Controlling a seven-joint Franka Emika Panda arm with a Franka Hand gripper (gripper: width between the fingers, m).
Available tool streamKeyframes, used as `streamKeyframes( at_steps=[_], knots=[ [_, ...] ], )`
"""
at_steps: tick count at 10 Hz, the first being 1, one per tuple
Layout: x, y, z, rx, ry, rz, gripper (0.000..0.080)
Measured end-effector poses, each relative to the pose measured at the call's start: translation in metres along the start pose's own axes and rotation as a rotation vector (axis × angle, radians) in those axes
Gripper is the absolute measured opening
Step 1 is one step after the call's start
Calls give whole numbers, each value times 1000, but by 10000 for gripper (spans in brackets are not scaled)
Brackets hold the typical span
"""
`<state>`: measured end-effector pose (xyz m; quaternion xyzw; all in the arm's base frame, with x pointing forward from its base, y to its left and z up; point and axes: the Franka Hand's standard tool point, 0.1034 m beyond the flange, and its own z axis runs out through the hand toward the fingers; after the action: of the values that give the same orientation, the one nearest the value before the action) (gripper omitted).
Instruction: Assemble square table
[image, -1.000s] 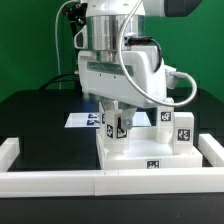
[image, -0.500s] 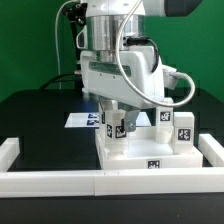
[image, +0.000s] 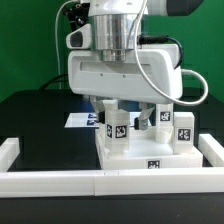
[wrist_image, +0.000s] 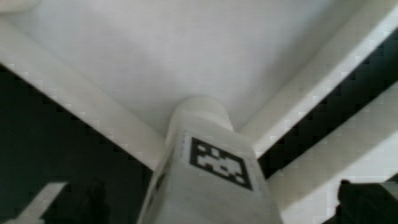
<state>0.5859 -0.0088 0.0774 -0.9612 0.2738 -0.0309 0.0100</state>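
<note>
The square table's white top (image: 150, 152) lies flat near the front wall, with a small tag on its front rim. White tagged legs stand upright on it: one at the exterior view's left (image: 118, 128), one at the right (image: 184, 126) and one behind (image: 163, 117). My gripper (image: 121, 110) hangs over the left leg, open, with a finger on either side and a gap to each. In the wrist view that leg (wrist_image: 214, 165) rises from the top (wrist_image: 196, 50) straight between my gripper (wrist_image: 210, 212), its fingers only dark shapes at the frame's corners.
A long low white wall (image: 60, 181) edges the black surface in front and turns back at both ends. The marker board (image: 82, 120) lies flat behind the table top, on the exterior view's left. A green backdrop closes off the back.
My jaws have opened off the left leg, which stays upright on the top. The hand has turned and now sits squarer to the camera.
</note>
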Motion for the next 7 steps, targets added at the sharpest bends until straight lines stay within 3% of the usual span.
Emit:
streamKeyframes(
  at_steps=[7],
  knots=[
    [4,2,-1,-46,22,-635,648]
  ],
)
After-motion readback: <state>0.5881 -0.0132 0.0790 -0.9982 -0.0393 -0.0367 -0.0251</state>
